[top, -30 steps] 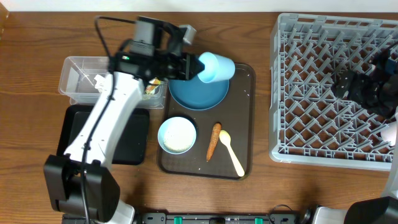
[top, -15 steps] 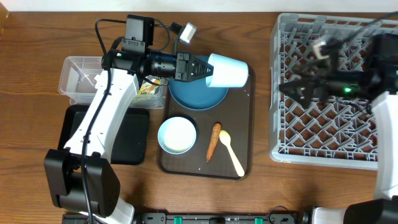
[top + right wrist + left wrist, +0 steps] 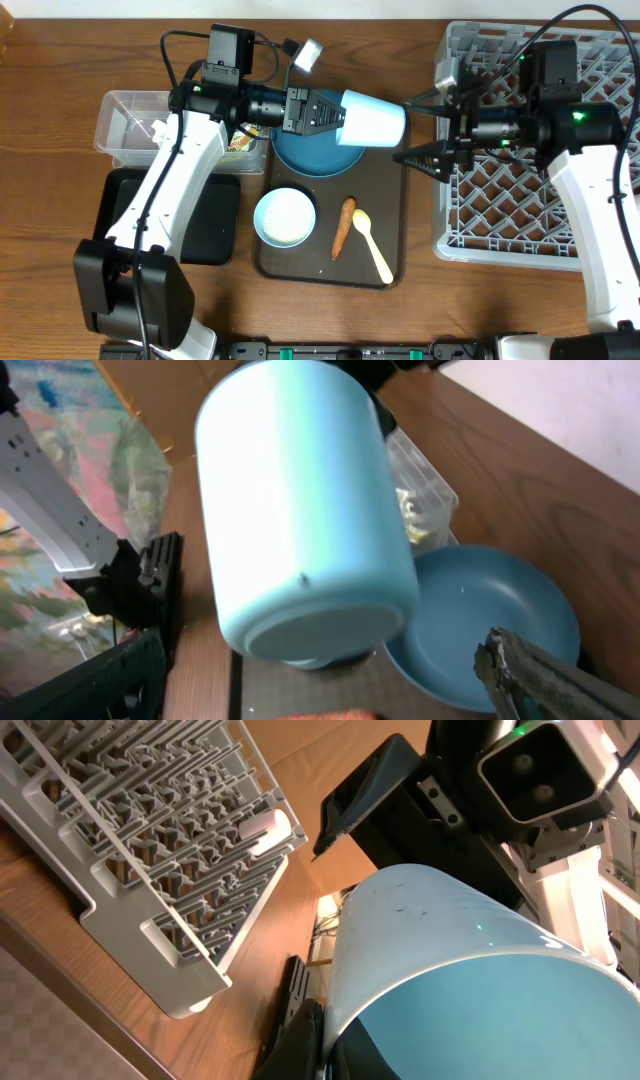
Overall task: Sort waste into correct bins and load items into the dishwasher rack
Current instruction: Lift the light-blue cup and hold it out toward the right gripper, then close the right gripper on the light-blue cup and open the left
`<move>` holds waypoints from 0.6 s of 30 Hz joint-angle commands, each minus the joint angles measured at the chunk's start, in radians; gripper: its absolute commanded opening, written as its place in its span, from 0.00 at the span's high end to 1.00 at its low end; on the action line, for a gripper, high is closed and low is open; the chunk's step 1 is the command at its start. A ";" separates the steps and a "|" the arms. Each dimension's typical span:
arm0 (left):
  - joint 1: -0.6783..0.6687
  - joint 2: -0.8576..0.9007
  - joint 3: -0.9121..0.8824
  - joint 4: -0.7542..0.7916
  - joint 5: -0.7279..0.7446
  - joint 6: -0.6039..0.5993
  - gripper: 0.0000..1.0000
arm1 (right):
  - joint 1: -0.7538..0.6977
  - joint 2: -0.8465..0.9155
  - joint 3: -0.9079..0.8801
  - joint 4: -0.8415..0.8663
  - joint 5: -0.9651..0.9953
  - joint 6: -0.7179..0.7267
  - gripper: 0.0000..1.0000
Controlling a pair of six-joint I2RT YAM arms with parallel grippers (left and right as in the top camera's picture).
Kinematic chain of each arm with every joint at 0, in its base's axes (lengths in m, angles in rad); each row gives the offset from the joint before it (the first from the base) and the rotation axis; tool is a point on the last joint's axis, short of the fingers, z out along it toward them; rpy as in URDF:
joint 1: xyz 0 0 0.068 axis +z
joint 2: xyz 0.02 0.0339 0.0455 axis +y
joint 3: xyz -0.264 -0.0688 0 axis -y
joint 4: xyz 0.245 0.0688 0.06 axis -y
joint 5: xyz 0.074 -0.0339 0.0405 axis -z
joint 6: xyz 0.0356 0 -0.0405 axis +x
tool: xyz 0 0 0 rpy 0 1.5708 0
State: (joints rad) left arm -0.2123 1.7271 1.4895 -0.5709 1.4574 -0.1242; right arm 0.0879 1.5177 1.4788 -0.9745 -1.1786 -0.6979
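My left gripper [image 3: 335, 112] is shut on the rim of the light blue cup [image 3: 375, 120], held sideways in the air above the dark blue plate [image 3: 318, 150]. The cup shows large in the left wrist view [image 3: 470, 970] and the right wrist view [image 3: 300, 510]. My right gripper [image 3: 418, 130] is open, its fingers spread either side of the cup's base, just short of it. The grey dishwasher rack [image 3: 452, 200] stands at the right. The white bowl [image 3: 285, 217], orange carrot [image 3: 343, 227] and pale yellow spoon [image 3: 372, 243] lie on the brown tray [image 3: 395, 215].
A clear tub [image 3: 130, 108] with white paper scraps stands at the back left. A yellow-green wrapper [image 3: 243, 143] lies inside it. The black tray [image 3: 215, 225] sits in front of the tub, partly under my left arm.
My left gripper carried the cup further right over the tray. My right arm swung left from over the rack, and its open fingers now flank the cup's base.
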 commanded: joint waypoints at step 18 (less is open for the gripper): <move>-0.031 0.007 0.002 0.012 0.027 -0.012 0.93 | 0.090 0.008 -0.003 0.108 -0.029 0.091 0.24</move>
State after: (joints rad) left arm -0.2440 1.7271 1.4895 -0.5671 1.4605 -0.1314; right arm 0.1589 1.5181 1.4788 -0.8688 -1.1820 -0.6125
